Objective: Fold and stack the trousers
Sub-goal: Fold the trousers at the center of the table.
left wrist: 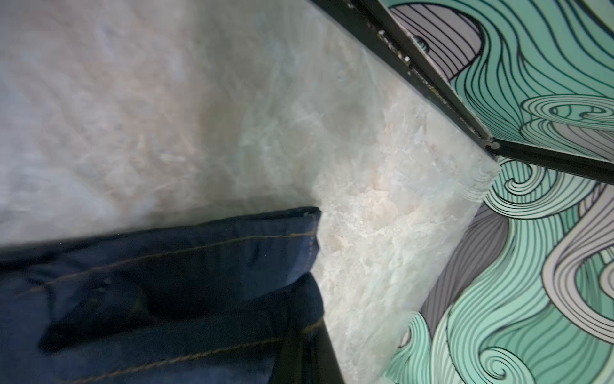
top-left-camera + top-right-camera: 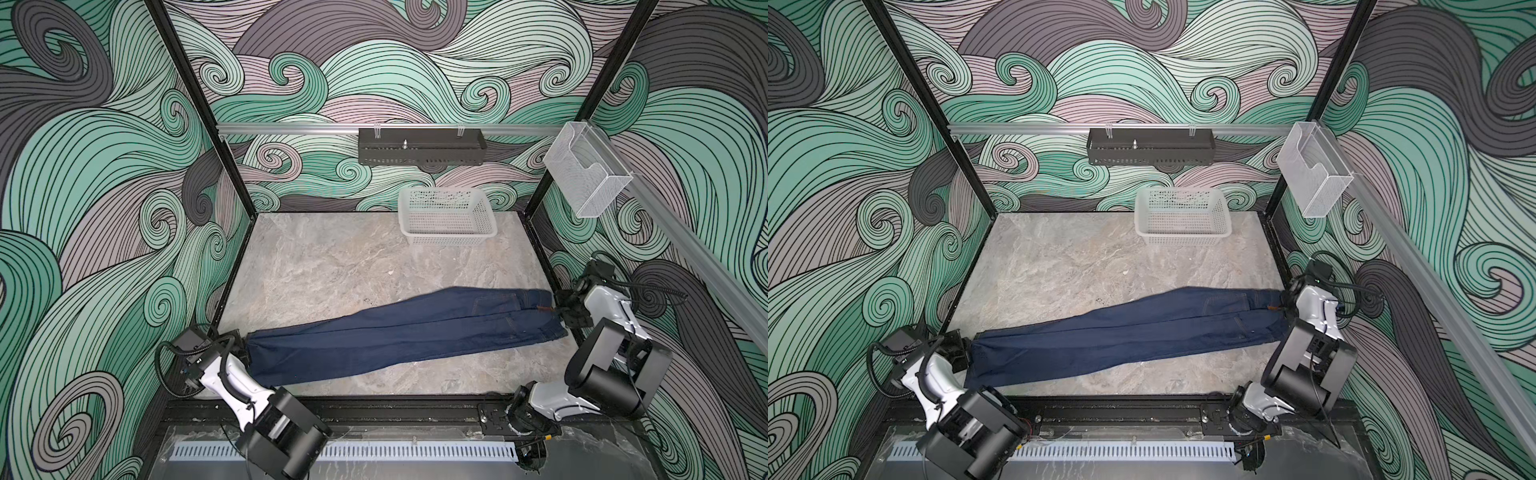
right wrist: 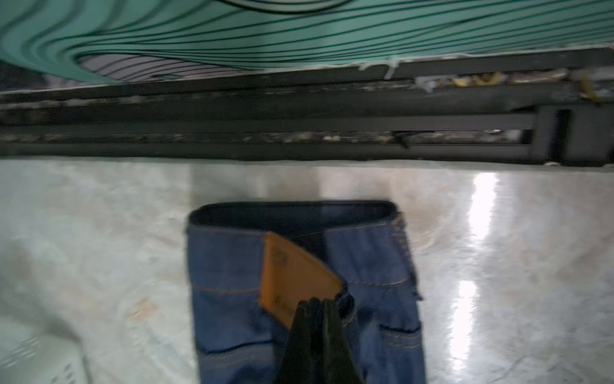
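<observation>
The left claw (image 2: 244, 345) clamps the hems of the dark navy denim trousers (image 2: 395, 332), stretched flat across the grey marble desk (image 2: 332, 266) in front of the white perforated plastic basket (image 2: 449, 237). The right claw (image 2: 557, 310) pinches their waistband. Green wave-patterned walls (image 2: 104, 166) enclose everything.

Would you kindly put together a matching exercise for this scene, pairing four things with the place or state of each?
Things:
1. trousers
2. white basket
3. left gripper
4. right gripper

Place or state:
A. shut on the waistband end, by the orange patch
B. standing at the back of the table
C. stretched lengthwise across the table's near half
D. shut on the leg-hem end

Pairs: 1-C, 2-B, 3-D, 4-A
</observation>
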Available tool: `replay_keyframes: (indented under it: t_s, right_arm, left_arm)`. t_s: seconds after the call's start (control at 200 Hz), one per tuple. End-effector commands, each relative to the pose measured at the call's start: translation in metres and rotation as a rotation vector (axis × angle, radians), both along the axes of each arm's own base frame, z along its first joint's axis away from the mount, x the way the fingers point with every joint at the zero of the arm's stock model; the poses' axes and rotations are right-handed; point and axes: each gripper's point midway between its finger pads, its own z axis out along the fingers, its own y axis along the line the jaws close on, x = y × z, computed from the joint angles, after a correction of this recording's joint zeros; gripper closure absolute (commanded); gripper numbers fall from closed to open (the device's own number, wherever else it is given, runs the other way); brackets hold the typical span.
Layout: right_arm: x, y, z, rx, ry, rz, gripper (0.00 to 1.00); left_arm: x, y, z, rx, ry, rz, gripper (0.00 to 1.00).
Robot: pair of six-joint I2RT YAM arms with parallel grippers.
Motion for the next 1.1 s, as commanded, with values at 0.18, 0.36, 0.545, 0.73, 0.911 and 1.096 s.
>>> replay_keyframes:
  t_s: [0.18,0.36,0.545,0.73,0.911,1.096]
  right_arm:
    - [0.115,0.000,0.094,-0.067,-0.305,0.079,1.00]
    - [0.103,-0.004,0.067,-0.112,-0.250,0.091,1.00]
    - [0.071,-0.008,0.024,-0.149,-0.165,0.103,1.00]
    - [0.043,-0.021,0.015,-0.197,-0.130,0.081,1.00]
    - [0.035,-0.021,0.021,-0.204,-0.149,0.072,1.00]
    - [0.026,-0.018,0.034,-0.221,-0.165,0.055,1.00]
  left_arm:
    - [0.086,0.072,0.116,0.132,-0.296,-0.081,1.00]
    - [0.079,0.066,0.108,0.176,-0.284,-0.086,1.00]
    - [0.046,0.048,0.060,0.125,-0.195,-0.062,1.00]
    - [0.007,0.042,0.038,0.089,-0.164,0.027,1.00]
    - [0.006,0.034,0.041,0.047,-0.214,0.043,1.00]
    - [0.004,0.027,0.046,0.028,-0.212,0.037,1.00]
